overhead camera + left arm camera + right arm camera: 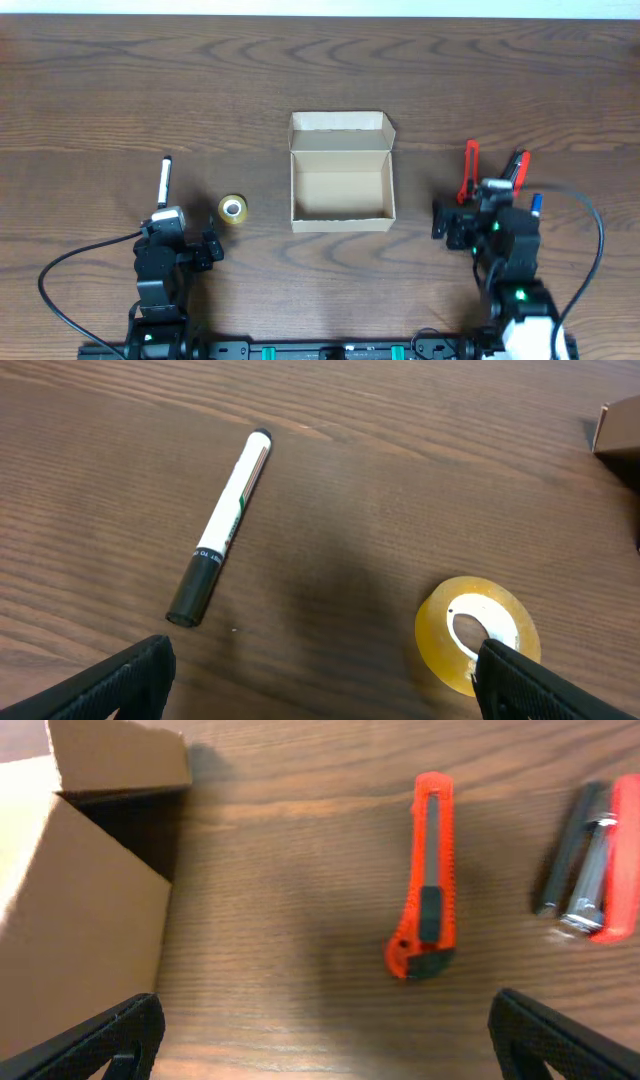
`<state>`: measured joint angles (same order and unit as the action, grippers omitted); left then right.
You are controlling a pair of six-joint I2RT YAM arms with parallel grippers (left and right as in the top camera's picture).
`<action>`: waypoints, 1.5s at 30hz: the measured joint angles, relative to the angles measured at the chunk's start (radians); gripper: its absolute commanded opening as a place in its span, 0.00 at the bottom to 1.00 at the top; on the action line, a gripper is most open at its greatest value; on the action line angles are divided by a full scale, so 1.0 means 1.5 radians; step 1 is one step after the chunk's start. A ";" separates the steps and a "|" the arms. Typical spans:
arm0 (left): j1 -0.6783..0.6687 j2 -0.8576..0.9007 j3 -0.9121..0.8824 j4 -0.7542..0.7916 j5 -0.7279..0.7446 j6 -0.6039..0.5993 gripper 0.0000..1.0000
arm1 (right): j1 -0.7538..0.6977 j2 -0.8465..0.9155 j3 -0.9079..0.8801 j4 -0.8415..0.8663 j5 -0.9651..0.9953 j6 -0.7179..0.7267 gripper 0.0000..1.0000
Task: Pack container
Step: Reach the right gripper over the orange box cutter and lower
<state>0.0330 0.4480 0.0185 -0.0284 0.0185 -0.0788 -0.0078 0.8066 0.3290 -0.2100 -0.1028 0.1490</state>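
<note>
Your container (340, 190) sits open at mid-table between both arms — your left gripper (320, 680), jaws wide and empty, has the tape roll (478, 632) just ahead on the container's side, while the right gripper (325, 1030), likewise wide, faces the orange cutter (428, 890) lying lengthwise away.

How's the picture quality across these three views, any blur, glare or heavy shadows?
Overhead: even, soft light, no glare, the box interior clearly lit. Left wrist: marker and tape sharp, a faint dark patch on the table between them. Right wrist: softer overall; the cutter is slightly blurred, the tools at the right edge more so, and the box throws a shadow beside it.
</note>
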 measured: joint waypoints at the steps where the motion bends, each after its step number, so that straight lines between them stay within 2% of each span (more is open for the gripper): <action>1: 0.000 0.000 0.000 0.000 0.000 0.000 0.95 | -0.004 0.023 0.018 -0.009 -0.017 -0.003 0.99; 6: 0.000 0.000 0.000 0.000 0.000 0.000 0.95 | -0.017 0.126 0.122 -0.049 -0.131 -0.050 0.99; 9: 0.000 0.000 0.000 0.000 0.000 0.000 0.95 | -0.019 0.158 0.175 -0.068 -0.157 -0.058 0.99; 18: 0.000 0.000 0.000 0.000 0.000 0.000 0.95 | -0.036 0.255 0.323 -0.254 -0.063 -0.034 0.99; 33: 0.000 0.000 0.000 0.000 0.000 0.000 0.95 | -0.073 0.371 0.388 -0.318 0.023 -0.028 0.99; 45: 0.000 0.001 0.000 0.000 0.000 0.000 0.95 | -0.096 0.595 0.666 -0.521 0.029 -0.028 0.99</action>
<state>0.0330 0.4492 0.0185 -0.0284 0.0185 -0.0788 -0.1516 1.6993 1.3281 -0.9913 -0.0593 0.1062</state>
